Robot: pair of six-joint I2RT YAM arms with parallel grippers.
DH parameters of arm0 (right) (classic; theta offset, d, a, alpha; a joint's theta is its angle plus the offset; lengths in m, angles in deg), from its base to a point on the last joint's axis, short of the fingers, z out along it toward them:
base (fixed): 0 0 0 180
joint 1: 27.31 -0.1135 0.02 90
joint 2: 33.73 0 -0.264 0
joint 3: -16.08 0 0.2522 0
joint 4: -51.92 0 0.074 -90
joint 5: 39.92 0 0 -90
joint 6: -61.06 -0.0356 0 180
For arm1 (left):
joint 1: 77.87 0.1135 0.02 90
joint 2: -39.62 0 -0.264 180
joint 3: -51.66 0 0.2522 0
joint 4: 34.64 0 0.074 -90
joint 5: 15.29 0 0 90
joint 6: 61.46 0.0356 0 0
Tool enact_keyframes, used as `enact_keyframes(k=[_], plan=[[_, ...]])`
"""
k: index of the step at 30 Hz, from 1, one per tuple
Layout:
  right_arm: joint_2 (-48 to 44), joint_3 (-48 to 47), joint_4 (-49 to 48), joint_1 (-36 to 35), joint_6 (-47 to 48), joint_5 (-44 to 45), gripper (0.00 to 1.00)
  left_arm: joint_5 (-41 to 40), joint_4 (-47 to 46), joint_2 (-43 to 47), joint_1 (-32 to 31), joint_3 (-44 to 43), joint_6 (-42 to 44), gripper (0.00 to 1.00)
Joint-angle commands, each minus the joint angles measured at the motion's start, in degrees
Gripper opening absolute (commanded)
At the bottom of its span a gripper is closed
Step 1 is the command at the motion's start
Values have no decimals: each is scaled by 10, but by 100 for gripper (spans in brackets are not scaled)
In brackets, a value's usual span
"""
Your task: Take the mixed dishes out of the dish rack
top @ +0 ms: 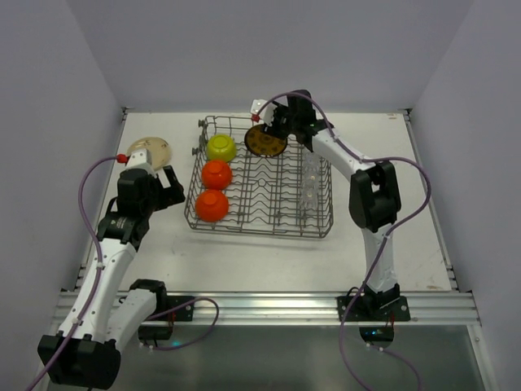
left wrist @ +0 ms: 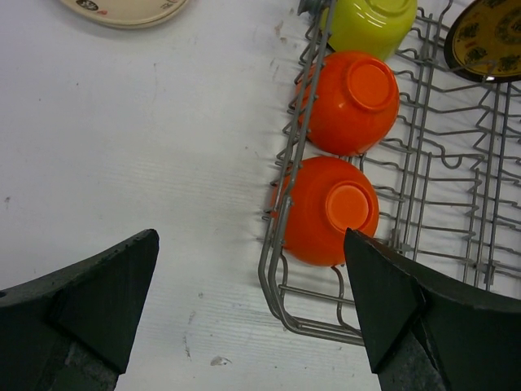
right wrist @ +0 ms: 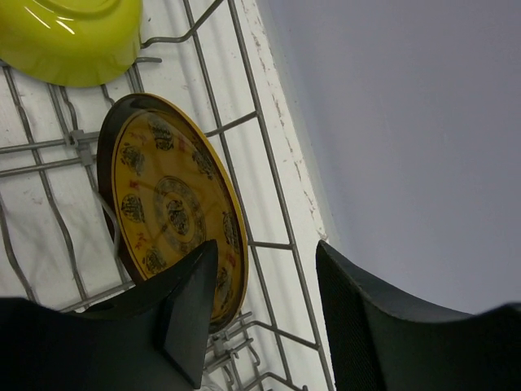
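Observation:
The grey wire dish rack [top: 260,230] stands mid-table. Its left column holds a yellow-green bowl [top: 221,147] and two orange bowls [top: 216,173] [top: 212,205], upside down. A brown-and-yellow plate [top: 265,142] stands on edge at the rack's back. Clear glasses [top: 310,183] line the right side. My right gripper [right wrist: 267,252] is open, with the plate's [right wrist: 163,204] rim between its jaws. My left gripper [left wrist: 248,269] is open and empty over the table at the rack's [left wrist: 266,268] left front corner, beside the nearer orange bowl [left wrist: 326,212].
A cream plate [top: 150,149] lies face up on the table at the back left, also in the left wrist view [left wrist: 122,10]. The back wall stands just behind the rack. White tabletop lies left of and in front of the rack.

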Motion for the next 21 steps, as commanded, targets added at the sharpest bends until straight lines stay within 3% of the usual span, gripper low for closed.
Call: enact_keyframes(k=[1, 11, 18, 21], plan=[[14, -21, -40, 0, 38, -11, 54, 12, -22, 1, -8, 0, 21, 100], [38, -31, -62, -2, 58, -19, 48, 14, -22, -6, -14, -2, 24, 100], [43, -10, -90, -1, 83, -11, 28, 17, -22, -12, -17, -4, 25, 100], [39, -2, -96, -1, 86, -14, 27, 17, -21, -14, -19, -5, 25, 100]])
